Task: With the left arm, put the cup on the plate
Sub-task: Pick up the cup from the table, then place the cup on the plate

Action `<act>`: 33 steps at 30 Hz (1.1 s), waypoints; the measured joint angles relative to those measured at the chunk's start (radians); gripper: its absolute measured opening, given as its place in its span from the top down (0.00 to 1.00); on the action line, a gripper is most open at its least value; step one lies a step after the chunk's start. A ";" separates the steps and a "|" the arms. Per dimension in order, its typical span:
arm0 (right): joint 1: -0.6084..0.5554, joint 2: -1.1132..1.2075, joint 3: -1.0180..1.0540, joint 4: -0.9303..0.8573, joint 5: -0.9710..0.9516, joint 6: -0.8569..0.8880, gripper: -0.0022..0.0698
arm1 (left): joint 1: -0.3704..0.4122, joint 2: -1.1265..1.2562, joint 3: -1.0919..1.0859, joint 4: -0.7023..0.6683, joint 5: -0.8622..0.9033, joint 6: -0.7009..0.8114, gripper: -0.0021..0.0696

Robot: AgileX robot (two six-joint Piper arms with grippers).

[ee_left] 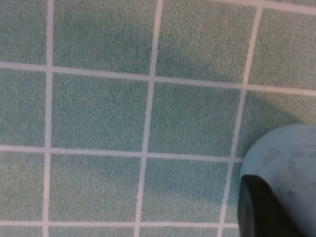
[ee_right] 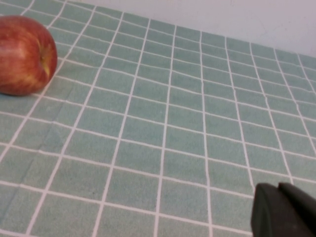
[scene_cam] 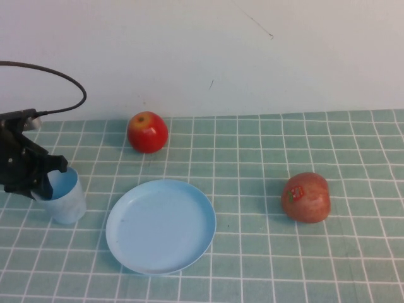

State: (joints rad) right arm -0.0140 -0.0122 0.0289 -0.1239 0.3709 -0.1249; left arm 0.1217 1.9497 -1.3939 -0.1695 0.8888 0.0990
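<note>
The pale blue cup (scene_cam: pixel 65 199) stands at the table's left, just left of the light blue plate (scene_cam: pixel 161 225). My left gripper (scene_cam: pixel 45 180) is at the cup's rim on its left side, with its jaws closing on the cup's wall. In the left wrist view one dark finger (ee_left: pixel 261 207) lies against the cup (ee_left: pixel 289 158) above the green checked cloth. My right gripper (ee_right: pixel 279 192) shows only in the right wrist view, shut and empty, well above the cloth. It is out of the high view.
A red apple (scene_cam: pixel 148 132) sits behind the plate near the back wall. A second apple with a sticker (scene_cam: pixel 306 197) lies right of the plate; it also shows in the right wrist view (ee_right: pixel 24 54). The left arm's black cable (scene_cam: pixel 63 79) loops above.
</note>
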 joint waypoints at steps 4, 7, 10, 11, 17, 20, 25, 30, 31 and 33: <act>0.000 0.000 0.000 0.000 0.000 0.000 0.97 | 0.000 0.000 -0.017 -0.011 0.026 0.016 0.92; 0.000 0.000 0.000 0.000 0.000 0.000 0.97 | 0.000 -0.021 -0.061 -0.038 0.064 0.034 0.95; 0.000 0.000 0.000 0.000 0.000 0.000 0.97 | 0.000 -0.062 -0.117 -0.115 0.115 0.072 0.95; 0.000 0.000 0.000 0.000 0.000 0.000 0.97 | -0.003 -0.076 -0.133 -0.135 0.132 0.087 0.95; 0.000 0.000 0.000 0.000 0.000 0.000 0.97 | -0.102 -0.177 -0.191 -0.171 0.238 0.133 0.95; 0.000 0.000 0.000 0.000 0.000 0.000 0.97 | -0.197 -0.203 -0.192 -0.142 0.286 0.136 0.95; 0.000 0.000 0.000 0.000 0.000 0.000 0.97 | -0.328 -0.198 -0.190 -0.096 0.318 0.138 0.95; 0.000 0.000 0.000 0.000 0.000 0.000 0.97 | -0.387 -0.154 -0.170 -0.076 0.309 0.138 0.95; 0.000 0.000 0.000 0.000 0.000 0.000 0.97 | -0.391 -0.138 -0.168 -0.074 0.304 0.138 0.95; 0.000 0.000 0.000 0.000 0.000 0.000 0.97 | -0.391 -0.103 -0.169 -0.067 0.295 0.130 0.95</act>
State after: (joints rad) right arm -0.0140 -0.0122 0.0289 -0.1239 0.3709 -0.1249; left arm -0.2696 1.8469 -1.5624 -0.2366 1.1838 0.2290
